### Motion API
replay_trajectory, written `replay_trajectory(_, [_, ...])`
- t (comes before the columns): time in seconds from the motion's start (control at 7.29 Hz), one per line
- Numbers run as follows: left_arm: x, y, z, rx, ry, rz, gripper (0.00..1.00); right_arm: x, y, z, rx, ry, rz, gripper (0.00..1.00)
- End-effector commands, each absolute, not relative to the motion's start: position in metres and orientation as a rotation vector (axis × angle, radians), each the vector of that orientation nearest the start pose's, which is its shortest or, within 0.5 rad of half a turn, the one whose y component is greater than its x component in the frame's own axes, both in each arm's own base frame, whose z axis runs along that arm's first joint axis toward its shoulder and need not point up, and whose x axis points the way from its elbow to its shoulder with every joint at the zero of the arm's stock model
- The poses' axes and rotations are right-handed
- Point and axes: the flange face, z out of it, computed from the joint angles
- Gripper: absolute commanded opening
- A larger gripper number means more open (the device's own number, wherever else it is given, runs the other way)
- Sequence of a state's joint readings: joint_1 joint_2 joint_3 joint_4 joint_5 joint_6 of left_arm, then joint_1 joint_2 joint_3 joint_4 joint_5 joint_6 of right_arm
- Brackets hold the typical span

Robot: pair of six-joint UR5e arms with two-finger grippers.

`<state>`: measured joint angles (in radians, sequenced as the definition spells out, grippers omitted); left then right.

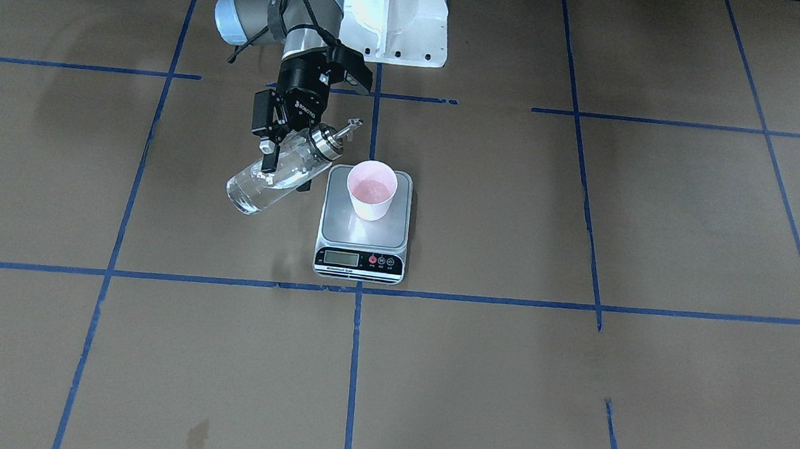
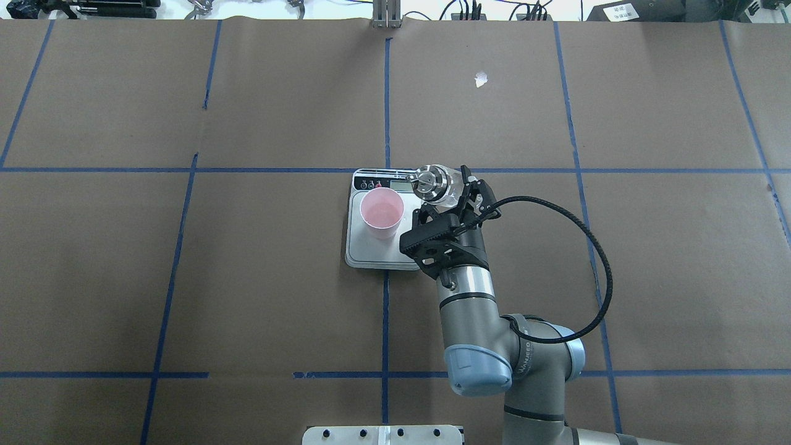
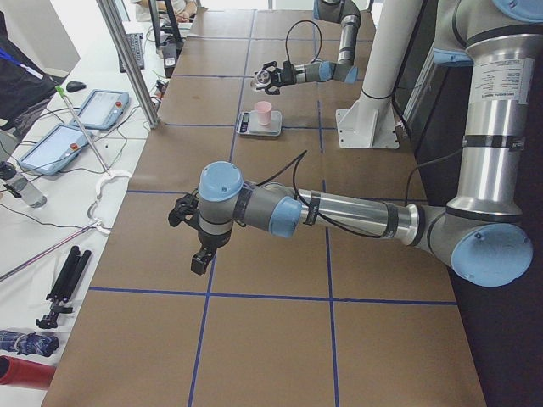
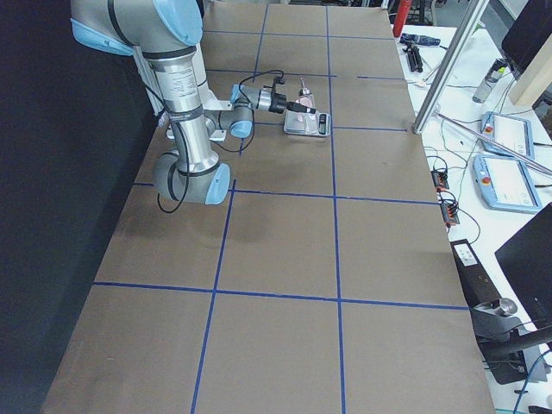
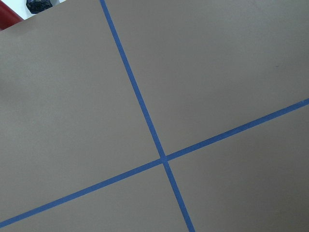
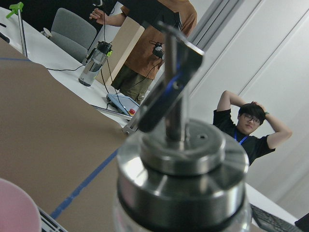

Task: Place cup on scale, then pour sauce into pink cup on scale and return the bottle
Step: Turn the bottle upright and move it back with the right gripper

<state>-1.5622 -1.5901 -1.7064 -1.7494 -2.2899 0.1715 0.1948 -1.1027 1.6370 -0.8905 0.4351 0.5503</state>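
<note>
Exterior front-facing view: the right gripper (image 1: 286, 172) is clamped round the tilted bottle (image 1: 255, 191), which is held in the air just beside the scale (image 1: 340, 227). The cup (image 1: 371, 190) stands upright on the scale's platform, mid-table (image 1: 576, 384), well apart from every edge. The left gripper (image 3: 200, 257) hovers far off; it is open.

Silver-capped bottle (image 6: 183, 164), probably pink cup (image 6: 13, 209) lower left

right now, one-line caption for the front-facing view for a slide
Right gripper holds the glass bottle tilted beside the scale, pink cup standing on its platform; no stream visible.
</note>
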Motion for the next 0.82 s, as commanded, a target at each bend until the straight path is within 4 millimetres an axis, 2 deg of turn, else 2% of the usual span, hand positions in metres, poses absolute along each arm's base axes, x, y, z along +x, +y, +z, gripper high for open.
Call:
replay_trajectory(0.0, [-0.063,-0.514,0.551,0.404,0.682,0.301,1.0,-0.495,-0.321,0.272,1.287,-0.594,0.174,0.0])
replay_trajectory(0.27, [-0.063,-0.515,0.539,0.426,0.68,0.306,1.0,-0.442,-0.311,0.302,1.238,-0.673,0.288,0.0])
replay_trajectory(0.55, [-0.063,-0.513,0.532,0.439,0.678,0.313,1.0,-0.418,-0.313,0.333,1.211,-0.721,0.378,0.0])
replay_trajectory(0.69, [-0.063,-0.512,0.53,0.442,0.677,0.314,1.0,-0.4,-0.314,0.365,1.193,-0.71,0.408,0.0])
